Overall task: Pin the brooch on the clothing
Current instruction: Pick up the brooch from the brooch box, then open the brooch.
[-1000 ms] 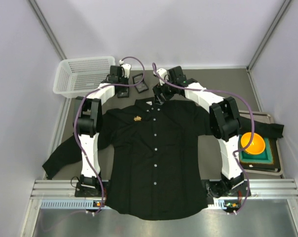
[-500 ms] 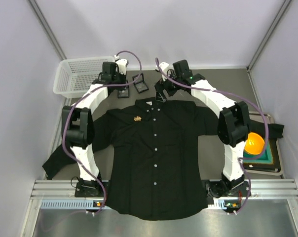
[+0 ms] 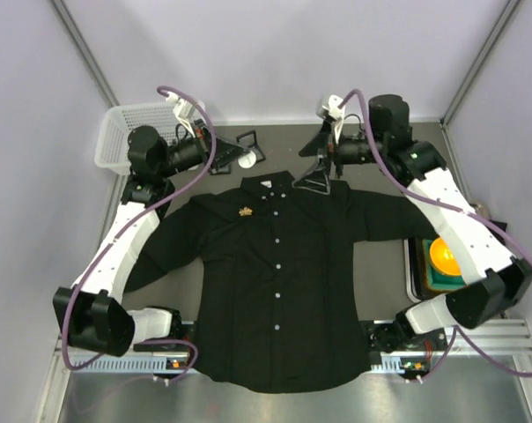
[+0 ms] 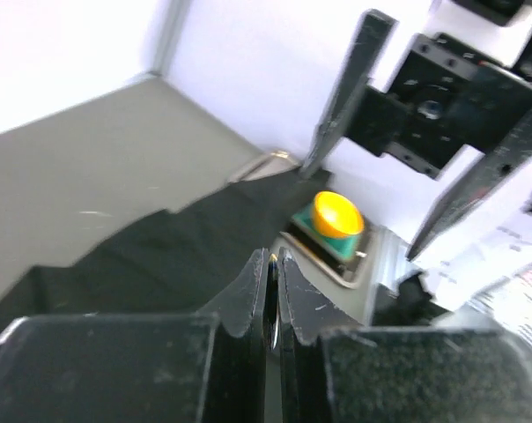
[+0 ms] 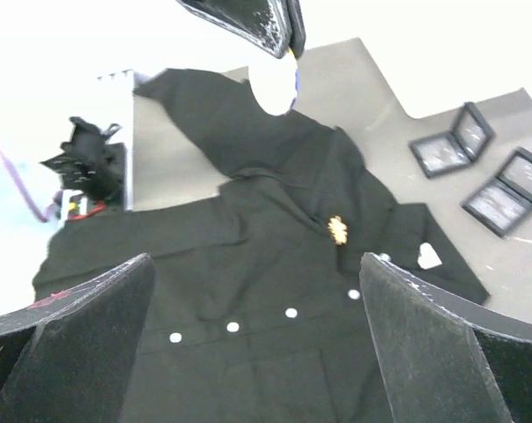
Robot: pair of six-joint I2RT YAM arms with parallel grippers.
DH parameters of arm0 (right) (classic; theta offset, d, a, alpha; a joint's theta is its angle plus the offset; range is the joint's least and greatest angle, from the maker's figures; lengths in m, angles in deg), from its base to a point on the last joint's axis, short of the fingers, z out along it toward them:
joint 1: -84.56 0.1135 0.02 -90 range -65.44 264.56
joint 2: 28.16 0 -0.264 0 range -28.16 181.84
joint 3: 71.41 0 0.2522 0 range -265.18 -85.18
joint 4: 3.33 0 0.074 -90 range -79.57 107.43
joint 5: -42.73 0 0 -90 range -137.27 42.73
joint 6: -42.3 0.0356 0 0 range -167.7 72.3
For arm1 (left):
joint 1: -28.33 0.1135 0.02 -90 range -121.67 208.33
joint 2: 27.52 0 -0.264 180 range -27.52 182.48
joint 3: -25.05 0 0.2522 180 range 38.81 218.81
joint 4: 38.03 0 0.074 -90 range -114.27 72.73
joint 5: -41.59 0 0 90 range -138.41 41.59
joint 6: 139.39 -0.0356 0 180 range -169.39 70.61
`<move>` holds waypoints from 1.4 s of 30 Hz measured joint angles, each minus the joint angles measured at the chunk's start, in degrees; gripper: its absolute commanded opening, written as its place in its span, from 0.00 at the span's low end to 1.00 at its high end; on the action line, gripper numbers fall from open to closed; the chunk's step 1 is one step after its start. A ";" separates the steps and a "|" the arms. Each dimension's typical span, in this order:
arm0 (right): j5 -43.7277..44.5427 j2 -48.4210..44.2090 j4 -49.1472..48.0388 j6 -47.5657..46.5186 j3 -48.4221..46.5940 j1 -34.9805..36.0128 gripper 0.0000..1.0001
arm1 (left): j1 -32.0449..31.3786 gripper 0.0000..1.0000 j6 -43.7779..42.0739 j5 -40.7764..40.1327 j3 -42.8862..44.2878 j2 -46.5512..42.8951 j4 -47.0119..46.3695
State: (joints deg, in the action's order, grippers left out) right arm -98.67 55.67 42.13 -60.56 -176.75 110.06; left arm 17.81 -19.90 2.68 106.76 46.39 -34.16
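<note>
Only the right wrist view shows the brooch (image 5: 338, 229) close up. It sits on the shirt (image 5: 204, 247) beneath the spread right gripper (image 5: 255, 264). The left wrist view shows the left gripper (image 4: 271, 260) pressed together, with a bowl (image 4: 336, 214) beyond it. Boxes (image 5: 451, 145) lie past the collar. The shirt lies flat, collar towards both grippers and hem towards the bases.

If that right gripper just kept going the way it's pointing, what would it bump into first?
The right gripper would likely meet the left gripper first, near the white round thing it holds; depth is unclear.

Overhead view steeply downward; both wrist views oblique, from height; black shirt (image 3: 275, 264) common to all.
</note>
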 measured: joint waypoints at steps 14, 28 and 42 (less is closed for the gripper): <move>-4.61 -8.17 0.02 7.06 4.50 8.90 0.73 | -8.13 0.00 17.97 11.13 -5.18 -5.97 -16.04; -6.56 -2.97 -9.42 21.73 4.46 9.27 0.56 | -9.53 0.00 14.40 12.85 -6.82 -10.16 -13.22; -8.72 -1.49 -12.74 24.06 4.11 12.00 0.00 | -9.44 0.35 13.46 12.13 -8.20 -10.45 -12.11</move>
State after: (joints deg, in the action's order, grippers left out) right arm -107.39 54.19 29.39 -36.50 -172.64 122.06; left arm 8.37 -6.43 14.81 98.56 35.94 -46.27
